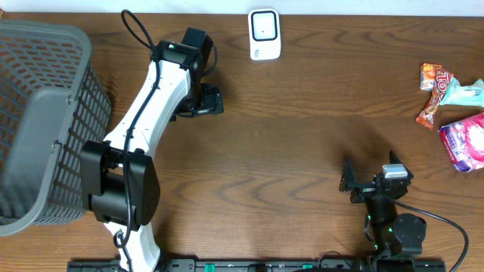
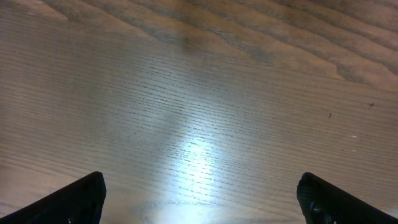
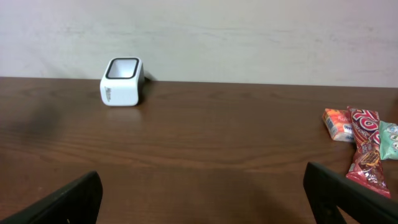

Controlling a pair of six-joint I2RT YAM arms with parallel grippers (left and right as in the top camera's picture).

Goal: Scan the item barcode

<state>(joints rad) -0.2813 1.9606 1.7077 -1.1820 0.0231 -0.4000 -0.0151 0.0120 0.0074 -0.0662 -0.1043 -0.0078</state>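
Observation:
The white barcode scanner (image 1: 265, 34) stands at the table's far edge, and in the right wrist view the scanner (image 3: 122, 81) is far off to the left. Snack items lie at the right: an orange packet (image 1: 429, 75) (image 3: 338, 124), a red bar (image 1: 435, 102) (image 3: 365, 149), a mint packet (image 1: 465, 92) (image 3: 388, 140) and a pink bag (image 1: 463, 141). My left gripper (image 1: 204, 100) (image 2: 201, 199) hangs open over bare wood left of the scanner. My right gripper (image 1: 369, 172) (image 3: 202, 199) is open near the front right, with nothing between its fingers and well short of the snacks.
A large grey mesh basket (image 1: 38, 128) fills the left side of the table, beside the left arm. A pale wall runs behind the table's far edge in the right wrist view.

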